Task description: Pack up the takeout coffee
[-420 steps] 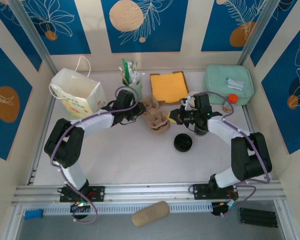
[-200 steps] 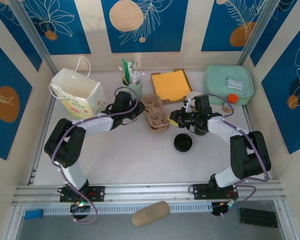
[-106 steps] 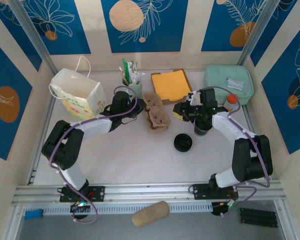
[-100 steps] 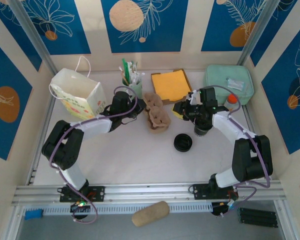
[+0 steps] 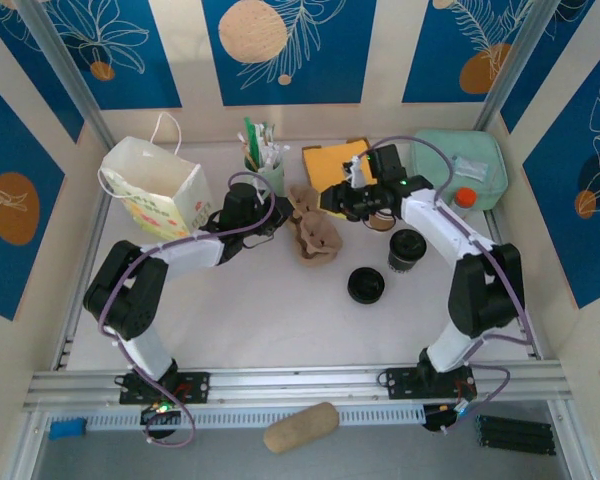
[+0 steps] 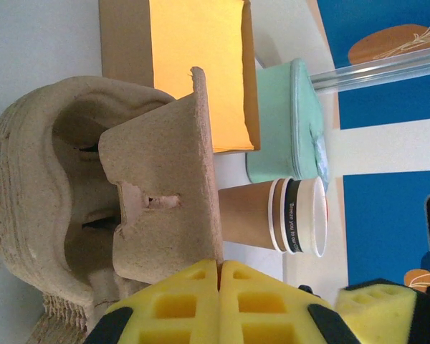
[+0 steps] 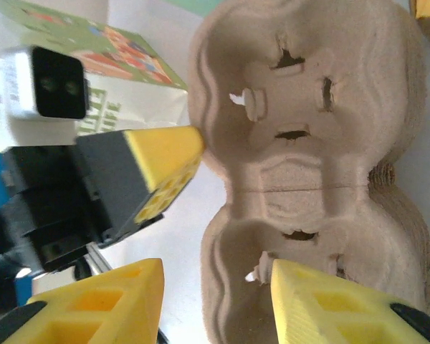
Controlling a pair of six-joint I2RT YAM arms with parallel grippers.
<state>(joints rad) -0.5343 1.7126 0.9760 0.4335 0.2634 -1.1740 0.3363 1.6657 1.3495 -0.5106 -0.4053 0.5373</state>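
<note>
Upright and unheld, takeout coffee (image 5: 407, 249) stands on table (image 5: 270, 310) right of centre, loose black lid (image 5: 366, 285) near, bare room toward the near edge; right gripper (image 7: 216, 271) spread at right rim of pulp cup carrier (image 7: 308, 143), left gripper (image 6: 218, 271) clenched on its left edge.

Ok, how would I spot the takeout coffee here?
Start at the mint-green case at the table's back right. Nearer the arms from it stands the takeout coffee. It alone is a lidded cup; the black lid beside it has no cup.
</note>
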